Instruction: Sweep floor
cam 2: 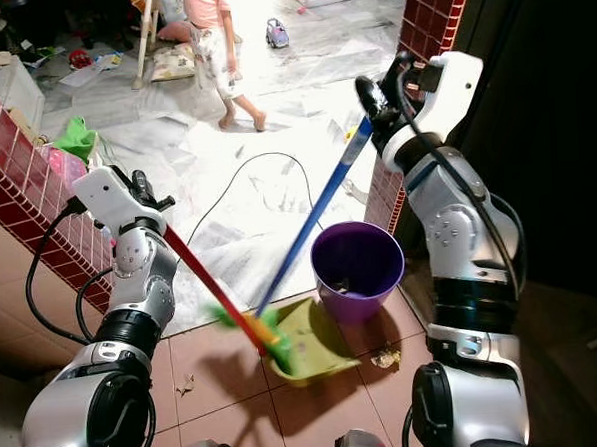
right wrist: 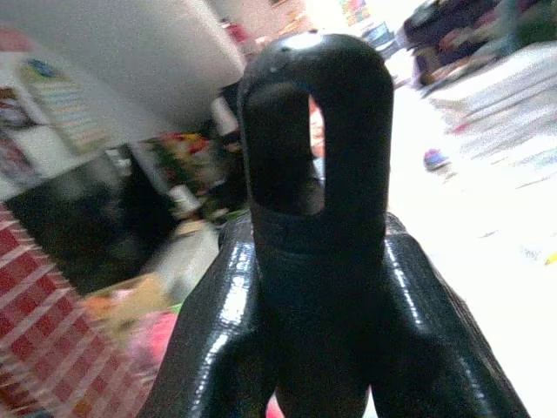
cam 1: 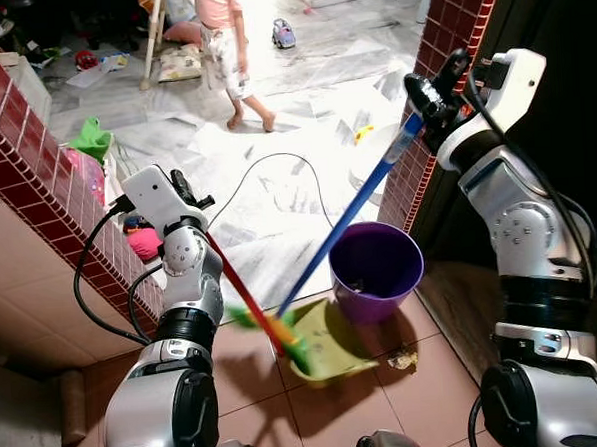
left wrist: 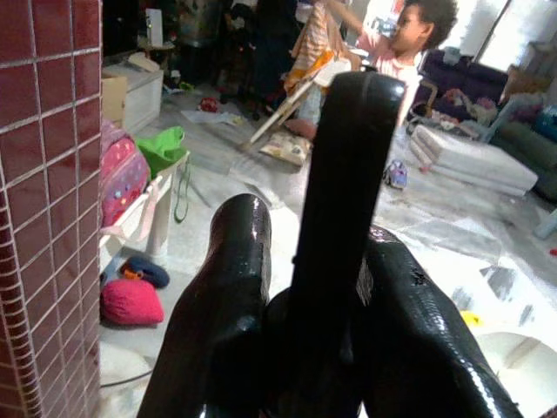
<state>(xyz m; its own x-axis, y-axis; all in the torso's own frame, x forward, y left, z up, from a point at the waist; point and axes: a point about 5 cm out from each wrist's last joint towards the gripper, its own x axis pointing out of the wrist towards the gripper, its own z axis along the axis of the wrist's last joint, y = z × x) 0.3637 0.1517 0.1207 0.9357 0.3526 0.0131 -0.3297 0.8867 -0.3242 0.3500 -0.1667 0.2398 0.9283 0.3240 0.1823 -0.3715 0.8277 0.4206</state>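
Note:
My left gripper is shut on the black top end of a red-handled dustpan. A broom's green bristles rest at the near edge of the yellow-green dustpan on the terracotta tiles. Up by the brick pillar, my right gripper is shut on the broom's blue handle that slants down to the dustpan. In the left wrist view the fingers clamp the black grip. In the right wrist view the fingers hold a black handle end with a hanging hole. A scrap of litter lies right of the dustpan.
A purple bucket stands just behind the dustpan. Red-tiled brick pillars flank me, left and right. A black cable loops over the marble floor. A person walks barefoot farther back among toys and clutter.

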